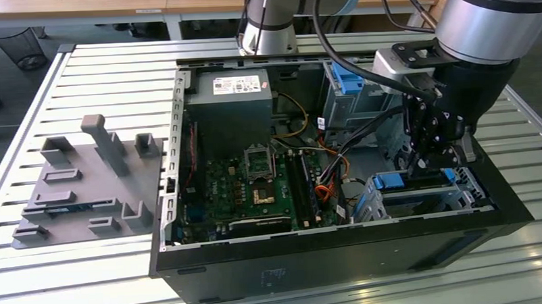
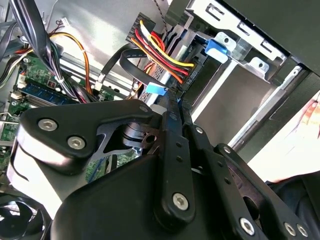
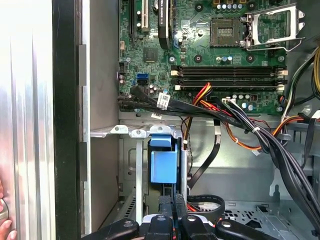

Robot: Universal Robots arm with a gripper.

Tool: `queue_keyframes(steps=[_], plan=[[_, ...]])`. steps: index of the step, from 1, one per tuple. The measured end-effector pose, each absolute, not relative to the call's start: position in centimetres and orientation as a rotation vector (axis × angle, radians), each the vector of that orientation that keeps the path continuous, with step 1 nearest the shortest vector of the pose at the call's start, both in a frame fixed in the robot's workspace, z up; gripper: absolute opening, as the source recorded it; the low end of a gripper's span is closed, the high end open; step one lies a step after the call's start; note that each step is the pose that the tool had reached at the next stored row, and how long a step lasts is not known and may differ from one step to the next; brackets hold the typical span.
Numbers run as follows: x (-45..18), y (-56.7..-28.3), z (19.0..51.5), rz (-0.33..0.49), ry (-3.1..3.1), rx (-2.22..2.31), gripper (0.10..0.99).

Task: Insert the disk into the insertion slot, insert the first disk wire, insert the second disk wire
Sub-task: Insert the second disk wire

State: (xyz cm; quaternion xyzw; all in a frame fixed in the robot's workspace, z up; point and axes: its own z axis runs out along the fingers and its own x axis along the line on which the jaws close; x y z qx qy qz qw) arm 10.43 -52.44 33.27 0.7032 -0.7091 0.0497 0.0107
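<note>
The gripper [image 1: 441,161] hangs low over the drive bay at about four o'clock in the open computer case [image 1: 257,274], its black linkage fingers [image 2: 172,150] drawn narrow, almost together. In the second wrist view their tips meet at a black plug [image 2: 150,55] fed by a bundle of red, yellow and black wires; whether they truly pinch it or a flat cable beside it I cannot tell.

The disk [image 1: 415,187] looks already seated: its bright blue plastic frame sits inside the insertion slot [image 1: 377,201], the low cage of thin silver sheet metal punched with small holes. So the first step seems done. The wire work appears to be in hand, and from these pictures I cannot judge whether either wire is fully home.

In the first wrist view a smooth blue plastic tab [image 3: 163,167] stands just ahead of the fingertips, at twelve o'clock from them, framed by folded grey steel. Past it lies the green motherboard [image 3: 210,45], matte and studded with small parts, a square metal socket, and long black memory slots. Glossy, limp black ribbon cables [image 3: 200,107] and orange wires cross between board and bay.

Outside the case, at nine o'clock, a grey plastic fixture plate [image 1: 83,192] with blocky upright posts rests on the ribbed aluminium table [image 1: 97,70].
</note>
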Motion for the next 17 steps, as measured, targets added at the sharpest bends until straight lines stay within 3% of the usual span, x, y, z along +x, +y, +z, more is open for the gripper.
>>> queue_keyframes(steps=[17], plan=[[10.43,-52.55,32.83,0.155,-2.213,2.194,0.141]])
